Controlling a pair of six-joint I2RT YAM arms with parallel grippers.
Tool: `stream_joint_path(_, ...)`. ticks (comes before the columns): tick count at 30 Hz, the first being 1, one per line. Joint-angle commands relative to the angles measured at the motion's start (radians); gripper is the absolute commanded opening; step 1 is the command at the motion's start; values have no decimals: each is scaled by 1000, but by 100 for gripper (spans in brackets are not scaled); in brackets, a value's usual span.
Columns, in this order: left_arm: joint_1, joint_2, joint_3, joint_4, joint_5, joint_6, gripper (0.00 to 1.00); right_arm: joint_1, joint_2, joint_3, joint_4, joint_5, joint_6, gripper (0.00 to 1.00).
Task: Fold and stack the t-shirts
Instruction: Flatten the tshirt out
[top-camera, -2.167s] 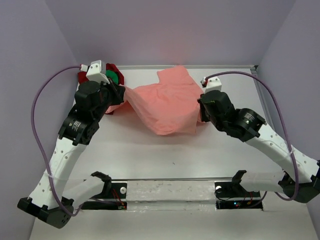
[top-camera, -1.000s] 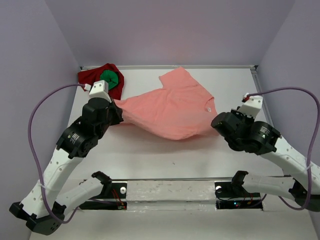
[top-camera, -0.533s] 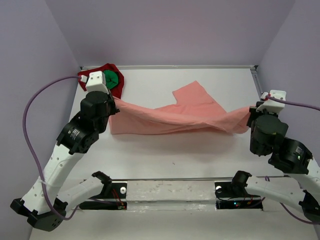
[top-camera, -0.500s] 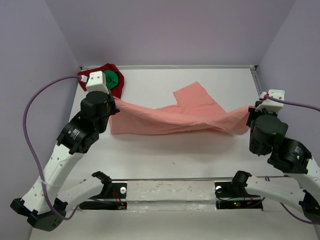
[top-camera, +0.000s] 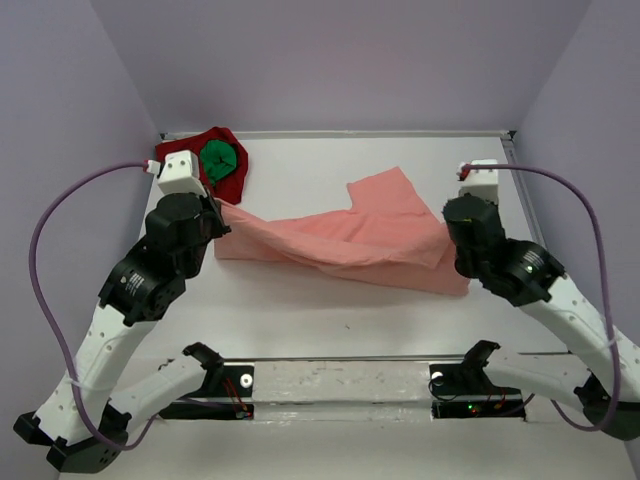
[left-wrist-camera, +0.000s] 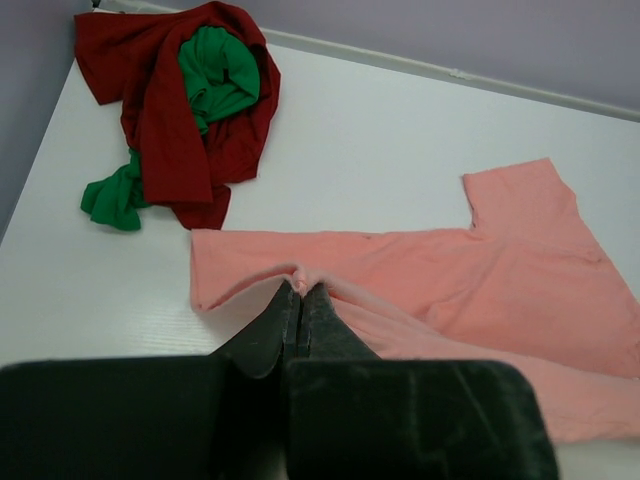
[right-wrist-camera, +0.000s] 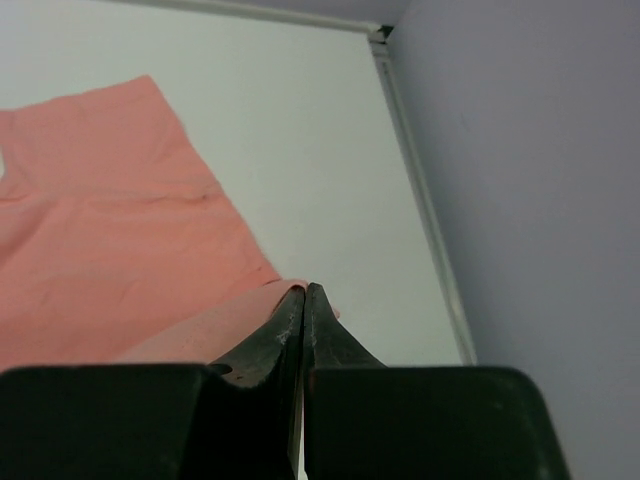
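The salmon-pink t-shirt (top-camera: 340, 235) lies spread across the middle of the table, partly doubled over itself. At its left end my left gripper (top-camera: 224, 214) is shut on a pinch of its hem (left-wrist-camera: 298, 272), with the jaws pressed together (left-wrist-camera: 300, 290). My right gripper (top-camera: 455, 216) is shut on the shirt's right edge; in the right wrist view the fingertips (right-wrist-camera: 305, 290) clamp a pink corner, and in the top view the wrist hides them. The dark red t-shirt (left-wrist-camera: 165, 130) and the bright green t-shirt (left-wrist-camera: 215, 75) lie bunched together in the far left corner (top-camera: 222, 158).
White table (top-camera: 300, 300) inside purple walls. A raised rail runs along the right edge (right-wrist-camera: 410, 180) to the far right corner (top-camera: 512, 135). The arms' mounting bar (top-camera: 340, 380) spans the near edge.
My right gripper has moved left, in from the table's right edge, still holding the shirt. The pink shirt, stretched taut between the grippers before, now sags and folds onto the table. The left gripper shifted slightly.
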Motion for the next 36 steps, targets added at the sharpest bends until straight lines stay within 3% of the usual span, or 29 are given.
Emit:
stream_joint_path(1,-3,2,14,35,-17,-1,0,-58,88,-93,152,-186,53,0)
stream_joint_path(4,-3,25,39,50,-37,22,0,-228,90,-69,318,-325,-22,0)
stream_joint_path(6,-2,44,42,64,-40,35,0,-273,111,-17,346,-370,-54,0)
stream_joint_path(10,-2,87,43,100,-29,50,0,-282,220,65,328,-378,-79,0)
stream_joint_path(22,-2,120,3,147,-41,96,0,-313,257,91,283,-370,-93,0)
stream_joint_path(25,3,175,55,161,-44,127,0,-323,321,170,277,-401,-99,0)
stream_joint_path(30,29,338,265,198,-8,170,0,-366,430,356,305,-483,-160,0)
stream_joint_path(36,158,582,555,247,184,205,0,-484,643,640,338,-614,-240,0)
